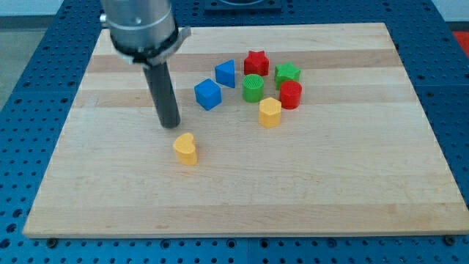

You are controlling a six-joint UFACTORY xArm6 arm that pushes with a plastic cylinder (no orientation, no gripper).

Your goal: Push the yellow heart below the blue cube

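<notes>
Currently my tip [171, 125], which has no jaws, stands just above-left of one yellow heart [186, 149], below-left of one blue cube [208, 94].

No readable text, label or number appears anywhere, as far as visible.

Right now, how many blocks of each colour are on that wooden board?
Blue: 2, the blue cube and a blue block
Yellow: 2, the yellow heart and a yellow block
Green: 2
Red: 2
Total: 8
</notes>
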